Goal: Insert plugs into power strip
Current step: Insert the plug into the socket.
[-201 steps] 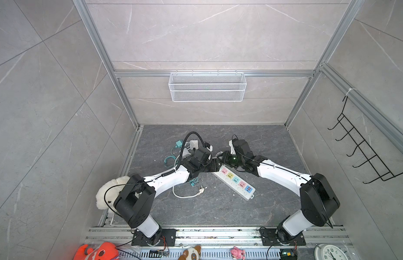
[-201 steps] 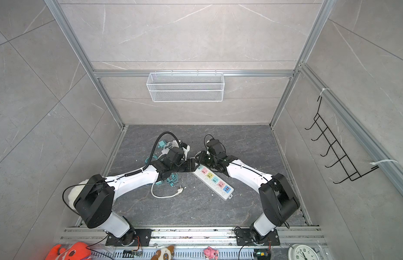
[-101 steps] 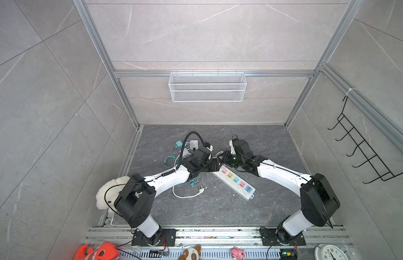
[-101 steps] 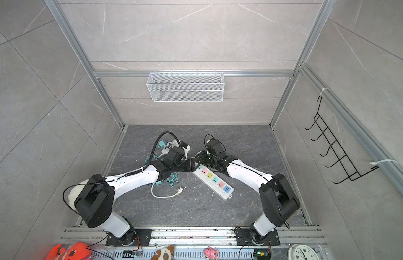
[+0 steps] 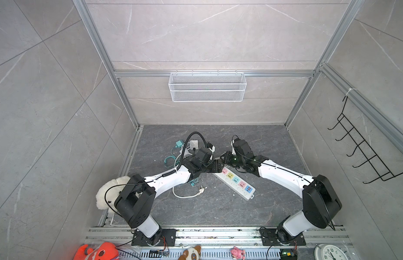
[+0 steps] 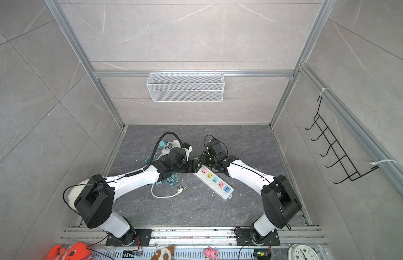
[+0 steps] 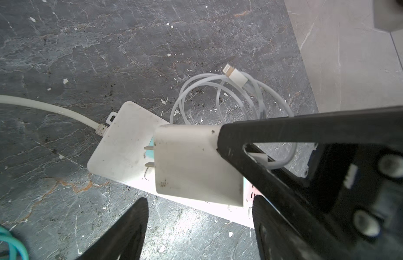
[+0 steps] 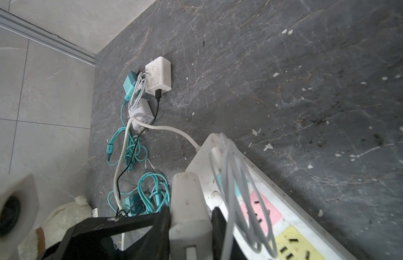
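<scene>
The right pincer [image 8: 190, 215] is clamped on a white plug [image 7: 196, 166], holding it just above the cord end of the strip [image 7: 119, 144]. Its prongs [image 7: 148, 165] are bare over the teal socket [image 7: 150, 146] and seem to point along the strip rather than down, so nothing is seated. The left pincer [image 7: 198, 200] has its jaws apart on either side of that plug, not gripping it. Below the right pincer's arm, the other sockets [image 5: 236, 179] show empty in both top views. Past the left pincer, four more plugs lie on the tabletop [image 8: 286, 90] among tangled cables [image 8: 133, 153]: two white [image 8: 159, 75] [image 8: 141, 111] and two teal [image 8: 129, 84] [image 8: 134, 202]. I judge the task barely begun, with all five plugs left to insert.
</scene>
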Tool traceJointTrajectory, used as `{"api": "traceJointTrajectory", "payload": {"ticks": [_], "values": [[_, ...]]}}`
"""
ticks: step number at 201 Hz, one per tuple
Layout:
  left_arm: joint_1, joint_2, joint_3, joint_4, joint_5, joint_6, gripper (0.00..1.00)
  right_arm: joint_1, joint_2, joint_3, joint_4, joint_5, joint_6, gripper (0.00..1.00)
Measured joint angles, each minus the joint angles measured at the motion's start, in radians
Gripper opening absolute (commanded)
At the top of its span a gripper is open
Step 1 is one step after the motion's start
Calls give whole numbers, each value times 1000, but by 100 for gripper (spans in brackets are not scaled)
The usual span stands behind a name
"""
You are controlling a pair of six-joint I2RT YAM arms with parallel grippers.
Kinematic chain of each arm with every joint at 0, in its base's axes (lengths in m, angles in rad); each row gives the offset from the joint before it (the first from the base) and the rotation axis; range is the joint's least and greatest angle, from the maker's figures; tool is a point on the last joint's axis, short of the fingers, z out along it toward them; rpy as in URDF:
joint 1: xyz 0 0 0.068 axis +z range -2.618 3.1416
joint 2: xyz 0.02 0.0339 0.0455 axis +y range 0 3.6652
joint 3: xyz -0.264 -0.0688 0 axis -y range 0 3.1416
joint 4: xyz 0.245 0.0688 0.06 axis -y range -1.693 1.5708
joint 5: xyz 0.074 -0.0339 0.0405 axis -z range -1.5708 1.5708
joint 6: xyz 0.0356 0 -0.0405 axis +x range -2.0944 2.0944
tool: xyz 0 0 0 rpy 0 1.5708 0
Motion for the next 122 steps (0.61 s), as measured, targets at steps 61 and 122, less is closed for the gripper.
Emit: {"api": "traceJointTrajectory", "payload": {"ticks": [61,122], "values": [[-8,-73,0,-47,-40,34,75,6,-39,6,-87,17,-58,0],[-12,-286,-69,-52,-204,71,75,-118,-89,79,-314,-165,-272,0]]}}
